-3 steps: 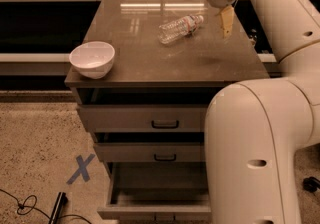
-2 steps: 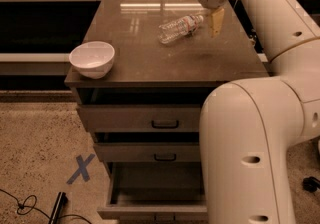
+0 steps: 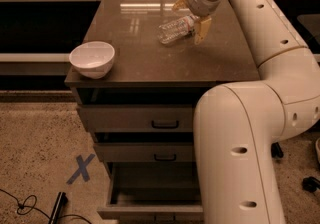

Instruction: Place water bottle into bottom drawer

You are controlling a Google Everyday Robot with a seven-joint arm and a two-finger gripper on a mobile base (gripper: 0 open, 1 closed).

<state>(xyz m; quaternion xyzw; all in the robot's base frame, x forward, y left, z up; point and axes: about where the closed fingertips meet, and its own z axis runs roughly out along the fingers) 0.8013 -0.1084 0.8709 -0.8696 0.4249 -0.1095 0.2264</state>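
The water bottle [image 3: 172,30] lies on its side on the cabinet top [image 3: 150,58], toward the back, cap end pointing right. My gripper [image 3: 188,23] reaches down over the bottle's cap end, open, with one yellowish finger [image 3: 179,4] behind the bottle and the other [image 3: 201,29] in front of it. The bottom drawer [image 3: 150,210] is pulled out and open at the foot of the cabinet; its right part is hidden behind my arm.
A white bowl [image 3: 92,59] stands at the front left corner of the cabinet top. The two upper drawers [image 3: 150,118] are nearly shut. A blue X [image 3: 80,169] and a dark cable [image 3: 30,203] are on the floor at left.
My gripper has moved left and down, from beside the bottle's right end to straddling it. The bottle and bowl have not moved.
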